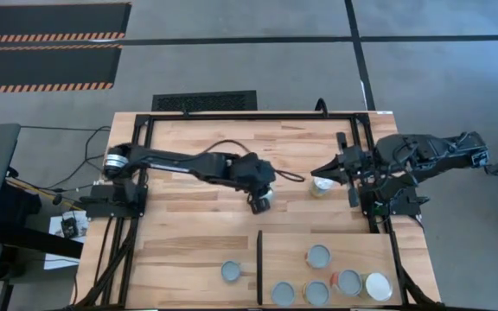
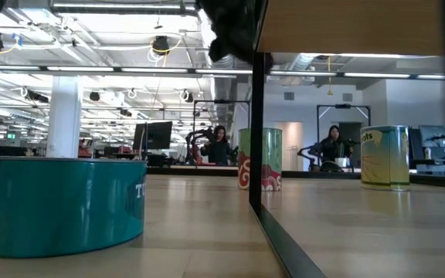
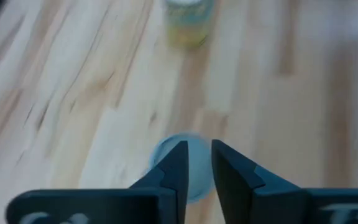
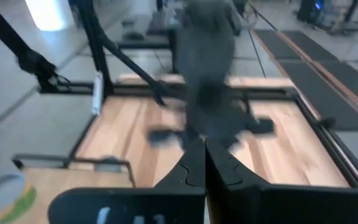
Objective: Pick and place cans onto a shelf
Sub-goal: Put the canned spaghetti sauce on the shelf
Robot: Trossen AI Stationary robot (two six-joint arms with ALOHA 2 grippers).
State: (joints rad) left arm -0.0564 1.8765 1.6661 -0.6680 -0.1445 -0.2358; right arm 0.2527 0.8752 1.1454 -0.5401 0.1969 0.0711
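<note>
My left gripper (image 1: 260,199) (image 3: 197,163) points down over mid-table, its fingers a narrow gap apart above a can with a pale grey top (image 3: 166,163). In the low view this can (image 2: 273,158) shows green and red, half behind the black divider (image 2: 256,154). My right gripper (image 1: 316,169) (image 4: 204,163) is shut and empty, hovering beside a yellow-green can (image 1: 321,186) (image 4: 2,196) that stands on its base on the tabletop. The shelf (image 1: 353,246) lies at the near right and bears several cans (image 1: 318,255). My left gripper is well above the can, pointing down. Both fingertips stand in the air, clear of the can's rim (image 3: 155,155). The fingers do not touch the can. The can is upright and is not lifted.
A flat teal tin (image 1: 232,272) (image 2: 60,205) stands on the tabletop left of the shelf's divider (image 1: 259,268). A black frame (image 1: 370,173) runs along the table's sides and far edge. A black cable (image 1: 223,145) lies behind the left arm. People show in the room beyond the table.
</note>
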